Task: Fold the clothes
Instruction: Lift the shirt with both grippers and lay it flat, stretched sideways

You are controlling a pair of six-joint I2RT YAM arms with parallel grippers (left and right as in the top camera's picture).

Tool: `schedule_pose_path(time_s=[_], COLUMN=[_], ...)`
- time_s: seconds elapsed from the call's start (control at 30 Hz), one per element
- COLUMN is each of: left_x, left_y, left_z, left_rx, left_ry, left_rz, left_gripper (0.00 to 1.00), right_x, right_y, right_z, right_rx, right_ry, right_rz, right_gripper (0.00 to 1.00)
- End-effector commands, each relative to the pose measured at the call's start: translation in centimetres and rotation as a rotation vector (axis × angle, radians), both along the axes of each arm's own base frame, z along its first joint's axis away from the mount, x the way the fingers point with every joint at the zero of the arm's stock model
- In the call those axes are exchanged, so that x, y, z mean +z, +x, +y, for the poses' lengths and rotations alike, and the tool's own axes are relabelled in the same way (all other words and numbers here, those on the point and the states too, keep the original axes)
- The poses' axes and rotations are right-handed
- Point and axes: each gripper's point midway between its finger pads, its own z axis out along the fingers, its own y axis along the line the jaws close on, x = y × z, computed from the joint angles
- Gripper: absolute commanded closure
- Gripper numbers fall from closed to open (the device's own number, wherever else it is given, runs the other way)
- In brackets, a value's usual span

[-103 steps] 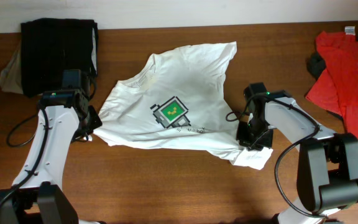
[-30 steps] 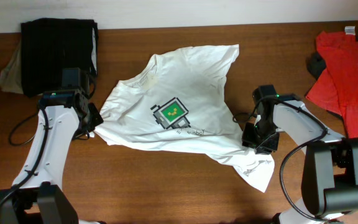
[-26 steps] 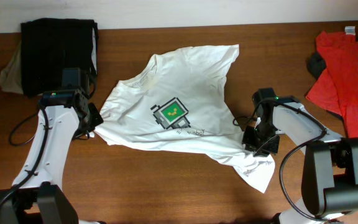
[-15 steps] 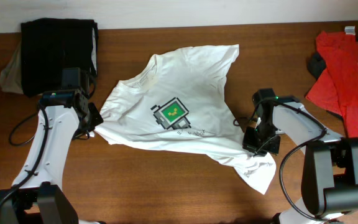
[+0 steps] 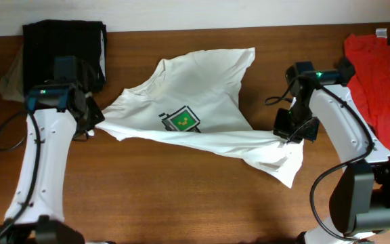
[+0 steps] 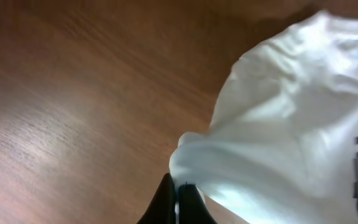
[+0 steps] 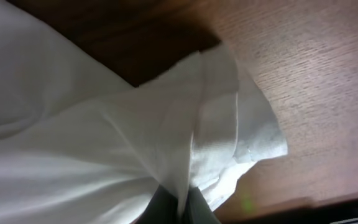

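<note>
Overhead: straight down from high up, whole table [image 5: 181, 203] in frame. Wrist cams: very close, angled down. All share the white T-shirt [image 5: 208, 95]: left cam its left edge, right cam its right.

Left pincer [image 5: 94, 122] and right pincer [image 5: 287, 133] have lifted the white T-shirt [image 5: 208, 88], stretching it taut between them.

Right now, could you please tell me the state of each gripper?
Left gripper: shut on the white T-shirt.
Right gripper: shut on the white T-shirt.
</note>
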Motion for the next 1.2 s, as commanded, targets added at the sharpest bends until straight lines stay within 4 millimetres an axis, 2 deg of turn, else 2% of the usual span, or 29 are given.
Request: schedule_pose_path(time_s=[0.0,0.13,0.2,0.4,0.43,0.47,0.57,0.63,0.73,0.83,0.9,0.97,1.07,1.17], left_x=[4.3,4.4,4.4,4.3,4.3,4.3,4.3,4.7,7.8,12.1,16.6,20.2,26.3,31.0], left_y=[-0.2,-0.6,-0.6,-0.7,-0.7,-0.7,-0.8,-1.2,-2.1,-3.9,-6.4,-8.4,-11.7,-14.6], left_z=[0.6,0.5,0.4,0.4,0.4,0.4,0.4,0.5,0.6,0.5,0.4,0.4,0.2,0.1], left_rx=[0.021,0.019,0.018,0.018,0.018,0.018,0.018,0.021,0.025,0.027,0.029,0.030,0.018,0.017], left_ry=[0.031,0.024,0.019,0.019,0.019,0.019,0.020,0.027,0.041,0.044,0.049,0.051,0.066,0.074], left_rz=[-0.134,-0.133,-0.131,-0.124,-0.124,-0.124,-0.120,-0.128,-0.227,-0.358,-0.480,-0.570,-0.718,-0.848], left_gripper=[0.99,0.99,0.99,0.99,0.99,0.99,0.99,0.99,0.99,0.99,0.99,0.99,0.99,0.99], right_x=[0.9,0.8,0.8,0.8,0.8,0.8,0.8,1.5,5.1,9.7,13.8,17.3,23.2,28.0], right_y=[0.8,0.9,0.9,0.8,0.8,0.9,1.1,0.9,1.4,1.2,0.2,-1.2,-4.2,-6.8], right_z=[-0.6,-0.6,-0.6,-0.6,-0.6,-0.6,-0.6,-0.5,-0.5,-0.5,-0.7,-0.7,-0.9,-1.0], right_rx=[-0.007,-0.005,-0.005,-0.006,-0.006,-0.006,-0.008,-0.013,-0.014,-0.014,-0.015,-0.010,-0.014,-0.017], right_ry=[-0.026,-0.026,-0.026,-0.026,-0.026,-0.026,-0.025,-0.019,-0.012,-0.005,-0.006,0.000,0.010,0.016], right_rz=[-0.034,-0.036,-0.036,-0.034,-0.035,-0.036,-0.043,-0.054,-0.176,-0.328,-0.468,-0.596,-0.810,-0.986], right_gripper=[0.96,0.94,0.90,0.90,0.90,0.96,0.96,0.96,0.96,0.96,0.96,0.96,0.96,0.96])
